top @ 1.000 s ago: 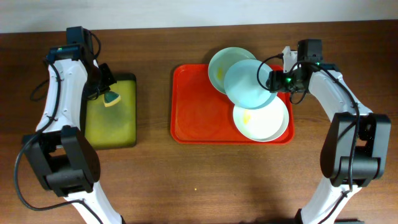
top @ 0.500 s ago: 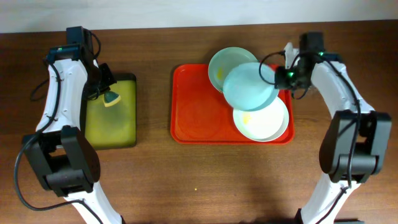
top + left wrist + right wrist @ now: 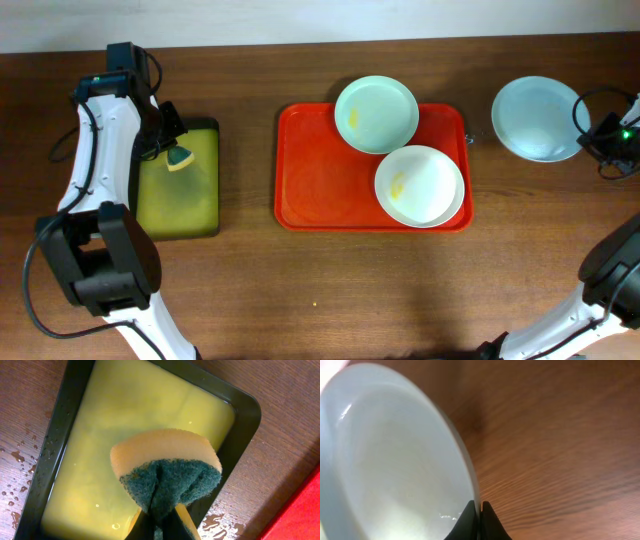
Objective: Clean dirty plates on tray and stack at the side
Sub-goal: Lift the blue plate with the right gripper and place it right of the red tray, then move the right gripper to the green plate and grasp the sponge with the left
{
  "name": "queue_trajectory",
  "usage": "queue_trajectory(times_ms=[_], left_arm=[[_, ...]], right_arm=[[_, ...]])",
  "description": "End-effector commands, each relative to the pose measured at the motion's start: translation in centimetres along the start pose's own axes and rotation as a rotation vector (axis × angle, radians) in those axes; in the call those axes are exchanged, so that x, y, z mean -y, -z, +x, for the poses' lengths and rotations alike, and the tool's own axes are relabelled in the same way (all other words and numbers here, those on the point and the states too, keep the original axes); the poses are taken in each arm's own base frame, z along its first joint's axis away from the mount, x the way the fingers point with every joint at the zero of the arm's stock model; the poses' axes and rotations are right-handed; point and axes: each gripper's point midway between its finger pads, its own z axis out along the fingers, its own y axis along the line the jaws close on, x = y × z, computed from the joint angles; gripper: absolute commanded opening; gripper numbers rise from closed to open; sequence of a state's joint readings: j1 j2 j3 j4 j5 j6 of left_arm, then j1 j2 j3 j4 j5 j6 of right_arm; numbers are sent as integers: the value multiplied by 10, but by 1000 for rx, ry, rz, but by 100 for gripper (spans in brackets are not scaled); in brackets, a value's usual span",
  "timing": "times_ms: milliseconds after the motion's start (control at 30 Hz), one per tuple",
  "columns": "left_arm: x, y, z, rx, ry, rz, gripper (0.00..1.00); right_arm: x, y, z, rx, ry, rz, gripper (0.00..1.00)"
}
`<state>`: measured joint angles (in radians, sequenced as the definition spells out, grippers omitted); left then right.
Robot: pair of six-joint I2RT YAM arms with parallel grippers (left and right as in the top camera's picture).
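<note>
The red tray point(image 3: 310, 190) lies mid-table. On it rest a pale green plate point(image 3: 375, 113), smeared yellow and overhanging the tray's back edge, and a white plate point(image 3: 420, 185) with a yellow smear. A third, pale blue plate point(image 3: 538, 118) point(image 3: 395, 460) is off the tray to its right, over bare wood. My right gripper point(image 3: 588, 135) point(image 3: 479, 515) is shut on its right rim. Whether it touches the table I cannot tell. My left gripper point(image 3: 170, 143) point(image 3: 160, 527) is shut on a yellow-and-green sponge point(image 3: 181, 157) point(image 3: 167, 472), holding it above the olive-green tray point(image 3: 180, 215).
The olive-green tray point(image 3: 247, 407) has a dark rim and holds yellowish liquid. Water drops point(image 3: 20, 480) speckle the wood beside it. The right arm's cable point(image 3: 600, 100) loops near the table's right edge. Bare wooden table shows in front of both trays.
My right arm has carried the pale blue plate from above the red tray to the right, off the tray, uncovering the two plates below. The left arm and sponge have not moved.
</note>
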<state>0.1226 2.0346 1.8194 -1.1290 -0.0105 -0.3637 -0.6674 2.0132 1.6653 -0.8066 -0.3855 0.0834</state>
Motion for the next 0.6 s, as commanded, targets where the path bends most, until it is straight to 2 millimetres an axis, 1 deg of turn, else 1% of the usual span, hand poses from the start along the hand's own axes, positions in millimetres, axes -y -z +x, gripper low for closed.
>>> queue_trajectory(times_ms=[0, 67, 133, 233, 267, 300, 333, 400, 433, 467, 500, 533, 567], left_arm=[[4, 4, -2, 10, -2, 13, 0], [4, 4, -2, 11, -2, 13, 0], [4, 4, -2, 10, -2, 13, 0], [4, 4, -2, 10, -2, 13, 0], [4, 4, -2, 10, -2, 13, 0], [4, 4, -2, 10, -2, 13, 0], [4, 4, -2, 10, -2, 13, 0], [5, 4, -2, 11, -2, 14, 0], [5, 4, -2, 11, -2, 14, 0], [4, 4, -2, 10, -2, 13, 0], [5, 4, -2, 11, -2, 14, 0], [5, 4, -2, 11, -2, 14, 0], [5, 4, -2, 11, -2, 14, 0]], right_arm=[[26, -15, 7, 6, -62, 123, 4], [30, -25, 12, -8, -66, 125, 4], [34, -41, 23, -52, -75, 127, 4], [30, -65, 41, -115, -61, 129, 4], [27, -67, 43, -123, -56, 129, 13], [19, -64, 42, -122, -45, 117, 39], [13, -55, 36, -117, -42, 115, 47], [1, -28, 20, -83, -32, 111, 60], [-12, -4, 6, -46, -15, 104, 73], [-25, 15, -4, -10, 0, 95, 84], [-47, 43, -15, 38, 33, 76, 98], [-75, 60, -16, 61, 66, 12, 99], [-110, 70, -10, 60, 106, -101, 99]])
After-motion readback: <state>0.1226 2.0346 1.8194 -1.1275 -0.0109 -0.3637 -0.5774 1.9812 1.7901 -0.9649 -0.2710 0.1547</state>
